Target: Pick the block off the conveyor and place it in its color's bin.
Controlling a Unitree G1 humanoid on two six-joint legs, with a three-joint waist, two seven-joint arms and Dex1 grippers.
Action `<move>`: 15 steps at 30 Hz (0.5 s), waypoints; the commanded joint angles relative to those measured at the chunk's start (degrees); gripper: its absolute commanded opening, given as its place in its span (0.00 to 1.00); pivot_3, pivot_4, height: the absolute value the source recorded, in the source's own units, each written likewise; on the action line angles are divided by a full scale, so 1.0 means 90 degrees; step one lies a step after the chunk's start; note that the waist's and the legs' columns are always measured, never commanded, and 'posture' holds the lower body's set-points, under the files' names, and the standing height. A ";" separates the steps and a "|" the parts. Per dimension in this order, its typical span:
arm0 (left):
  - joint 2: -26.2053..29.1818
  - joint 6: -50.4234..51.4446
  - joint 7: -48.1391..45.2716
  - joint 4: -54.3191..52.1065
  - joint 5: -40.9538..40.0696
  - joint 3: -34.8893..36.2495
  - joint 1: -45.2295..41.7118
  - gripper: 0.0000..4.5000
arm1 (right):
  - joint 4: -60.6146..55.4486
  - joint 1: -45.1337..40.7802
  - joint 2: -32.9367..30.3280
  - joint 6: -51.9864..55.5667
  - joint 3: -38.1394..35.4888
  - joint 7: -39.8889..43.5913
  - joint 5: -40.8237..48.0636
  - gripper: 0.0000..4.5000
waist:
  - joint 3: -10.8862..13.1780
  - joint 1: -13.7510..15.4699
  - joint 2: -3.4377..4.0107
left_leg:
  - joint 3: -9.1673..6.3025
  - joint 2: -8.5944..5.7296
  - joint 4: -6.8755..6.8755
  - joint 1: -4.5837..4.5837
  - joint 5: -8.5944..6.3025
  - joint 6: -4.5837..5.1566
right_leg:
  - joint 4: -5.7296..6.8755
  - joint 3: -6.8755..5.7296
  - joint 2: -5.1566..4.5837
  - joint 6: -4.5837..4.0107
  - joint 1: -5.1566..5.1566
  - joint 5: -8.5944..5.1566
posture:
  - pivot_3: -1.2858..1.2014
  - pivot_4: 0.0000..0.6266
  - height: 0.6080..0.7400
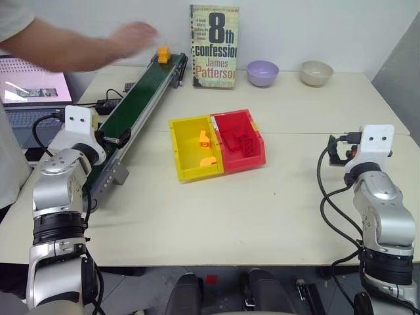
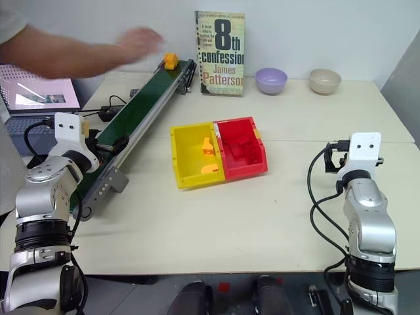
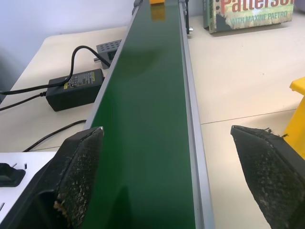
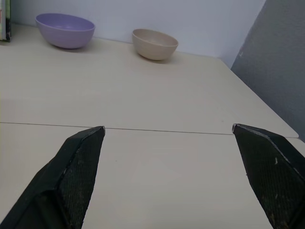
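Your left tool (image 3: 167, 181) stands released over the conveyor (image 3: 147, 119), with the block (image 3: 157, 2) at the belt's far end. Your right tool (image 4: 167, 176) is released too, above the bare counter (image 4: 143, 95). From the head, a person's hand (image 1: 134, 36) hovers near the block; the bin (image 1: 187, 157) sits mid-counter.
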 commanded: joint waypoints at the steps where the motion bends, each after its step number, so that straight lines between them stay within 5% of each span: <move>1: 0.0165 -0.0070 -0.0003 -0.0086 -0.0036 0.0141 -0.0141 0.99 | -0.0174 -0.0062 -0.0078 -0.0160 -0.0192 -0.0010 -0.0056 1.00 | 0.0000 0.0000 0.0000 | 0.0000 0.0000 0.0000 0.0000 0.0000 0.0000 | 0.0000 0.0000 0.0000 0.0000 0.0000 0.0000 | 0.52 0.24 1.00; 15: 0.0209 0.0072 -0.0082 -0.0385 -0.0254 0.0355 0.0169 0.99 | -0.0200 -0.0150 -0.0172 -0.0095 -0.0138 0.0130 -0.0026 1.00 | 0.0000 0.0000 0.0000 | -0.0002 0.0000 0.0000 0.0000 0.0000 0.0000 | 0.0001 0.0001 0.0000 0.0000 0.0000 0.0000 | 0.52 0.24 1.00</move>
